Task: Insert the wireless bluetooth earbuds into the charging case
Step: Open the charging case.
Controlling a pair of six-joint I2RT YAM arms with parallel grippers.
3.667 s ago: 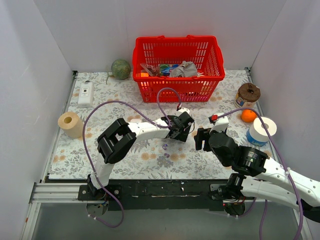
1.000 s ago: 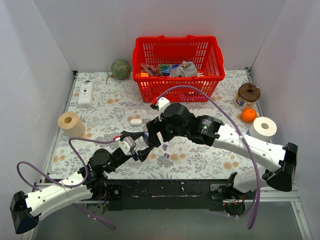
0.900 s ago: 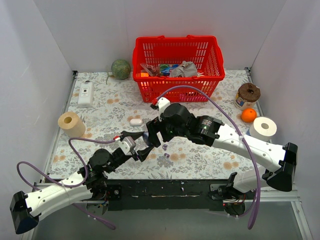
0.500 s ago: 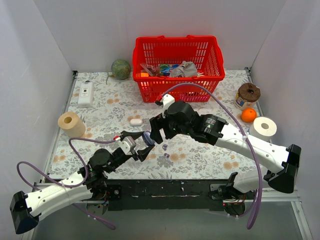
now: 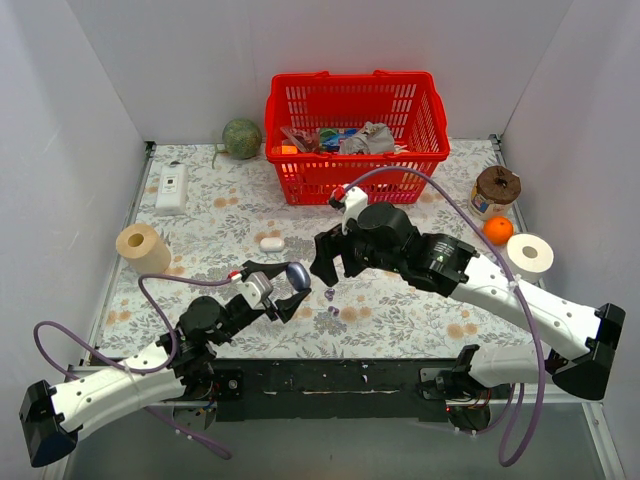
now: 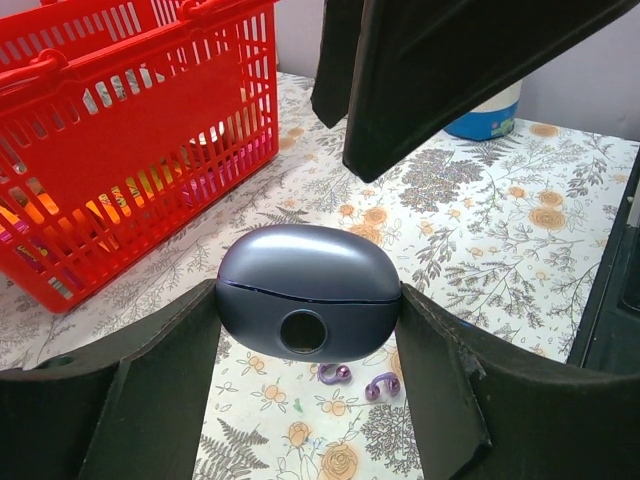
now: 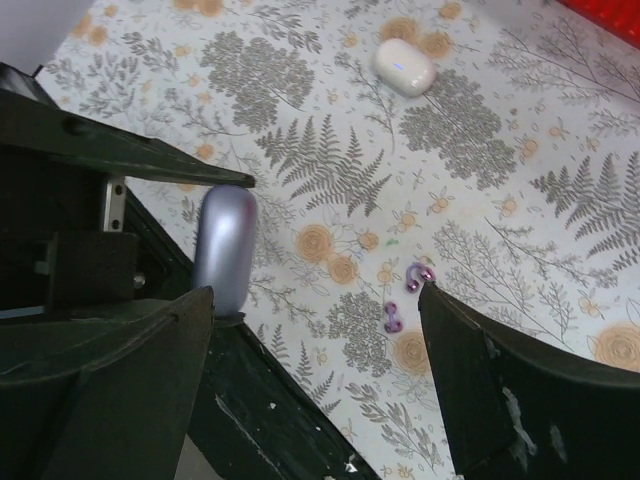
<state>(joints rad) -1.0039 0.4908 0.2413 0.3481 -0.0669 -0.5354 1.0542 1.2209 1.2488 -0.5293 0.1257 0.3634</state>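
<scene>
Plastic, smooth and glossy lavender, forms the egg-shaped charging case (image 6: 308, 290), with a fine seam round its middle and a round hole in its front. The left gripper (image 5: 288, 288) clamps it between both dark fingers, raised off the floral cloth (image 7: 520, 150), arm stretched low and forward. Two tiny curled purple earbuds (image 7: 420, 276) lie just beside each other on the cloth. The right gripper (image 7: 315, 292) hangs over them, fingers wide apart, empty.

No legible text or labels.
</scene>
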